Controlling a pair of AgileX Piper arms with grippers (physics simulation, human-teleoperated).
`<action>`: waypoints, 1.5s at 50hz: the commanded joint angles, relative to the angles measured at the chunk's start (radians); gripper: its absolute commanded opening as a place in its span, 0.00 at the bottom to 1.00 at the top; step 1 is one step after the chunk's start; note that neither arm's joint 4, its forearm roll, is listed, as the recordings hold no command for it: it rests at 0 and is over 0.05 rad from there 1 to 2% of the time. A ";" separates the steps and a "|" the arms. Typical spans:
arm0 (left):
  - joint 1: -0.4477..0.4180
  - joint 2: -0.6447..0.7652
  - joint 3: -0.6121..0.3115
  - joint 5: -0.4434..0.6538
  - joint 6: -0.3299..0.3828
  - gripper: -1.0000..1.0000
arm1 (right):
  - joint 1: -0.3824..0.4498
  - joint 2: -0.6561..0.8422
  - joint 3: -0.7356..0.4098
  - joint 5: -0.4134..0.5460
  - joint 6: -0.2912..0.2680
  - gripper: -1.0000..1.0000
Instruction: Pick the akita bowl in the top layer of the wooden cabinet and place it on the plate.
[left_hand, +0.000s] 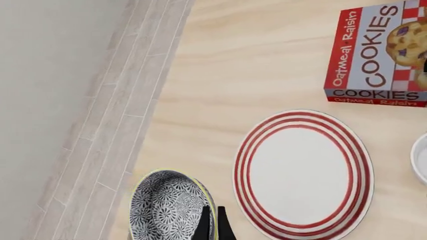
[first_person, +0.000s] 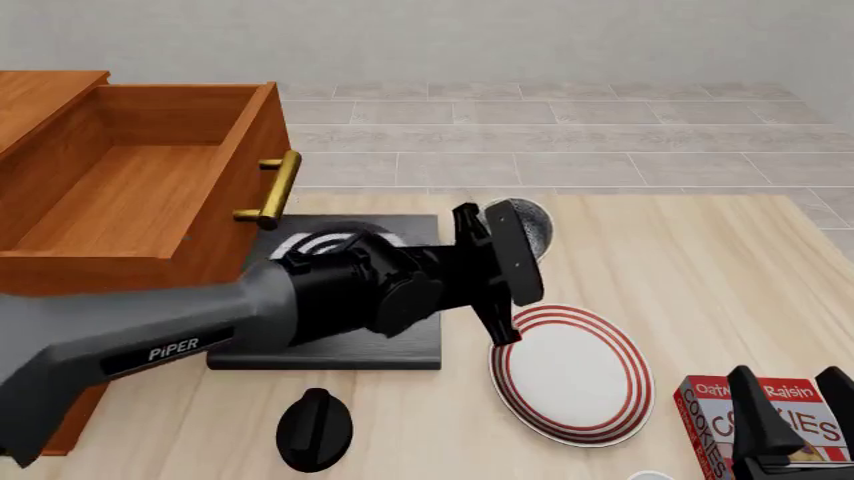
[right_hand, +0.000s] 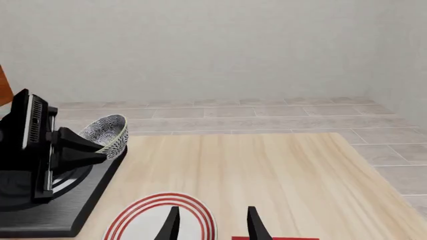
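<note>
My left gripper (first_person: 505, 232) is shut on the rim of the akita bowl (first_person: 525, 224), a small speckled bowl held tilted in the air beside the far edge of the plate (first_person: 574, 375). In the left wrist view the two black fingers (left_hand: 213, 226) pinch the bowl (left_hand: 167, 206) next to the red-ringed plate (left_hand: 303, 167). The wooden cabinet (first_person: 54, 95) stands at the left with its top layer (first_person: 147, 190) pulled open and empty. My right gripper (first_person: 790, 400) is open, low at the right, its fingers apart (right_hand: 212, 225) near the plate (right_hand: 157, 220).
A black stove (first_person: 334, 345) lies under my left arm, next to the cabinet. A black knob-shaped object (first_person: 314, 430) sits at the table's front. A cookies box (first_person: 754, 425) lies right of the plate, below my right gripper. A white rim (left_hand: 420, 160) shows beside the plate.
</note>
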 joint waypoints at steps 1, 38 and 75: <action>-0.013 0.039 -0.016 -0.012 0.000 0.00 | -0.001 0.013 0.000 -0.013 0.002 1.00; -0.123 0.167 -0.090 0.016 -0.059 0.00 | -0.015 -0.021 0.000 0.014 0.017 1.00; -0.196 0.295 -0.185 0.082 -0.117 0.00 | -0.035 -0.021 0.000 0.016 0.029 1.00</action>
